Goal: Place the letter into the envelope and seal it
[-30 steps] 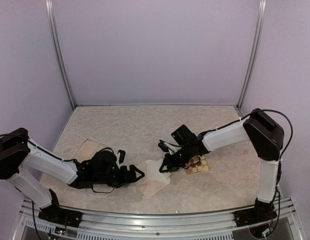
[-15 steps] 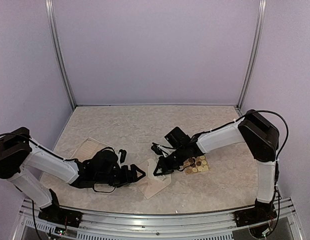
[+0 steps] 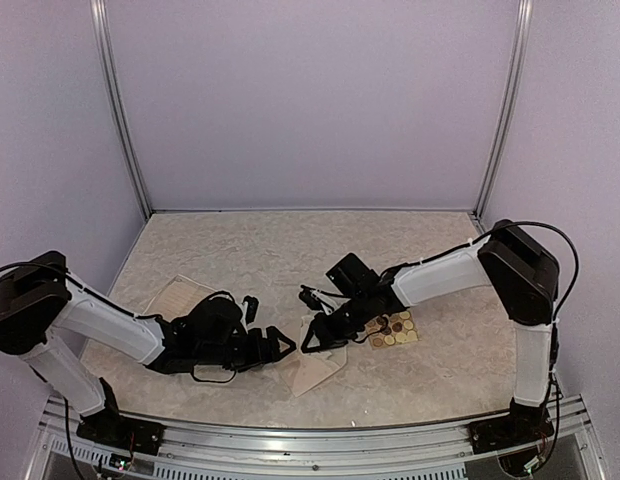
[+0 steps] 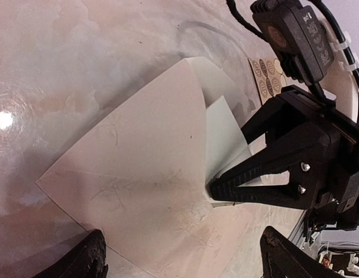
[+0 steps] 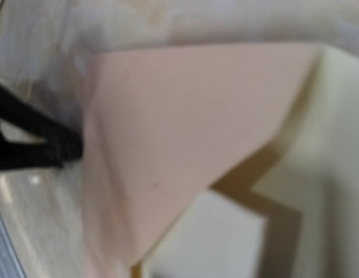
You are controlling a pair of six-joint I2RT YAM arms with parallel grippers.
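Since 1 second ago the right arm (image 3: 440,275) has swung left, off the sticker card (image 3: 395,328) and over the envelope (image 4: 139,156). The envelope lies flap-open on the table (image 3: 290,250) between the 2 arms. The right jaws' tips sit at its mouth against the paler letter (image 4: 223,136); I cannot tell whether they pinch it. The left arm (image 3: 110,325) holds its jaws wide apart, gripping nothing, just over the envelope's near edge. Tucking the letter in looks like the step in hand. Next it needs a steady push deeper while the left pins the envelope.
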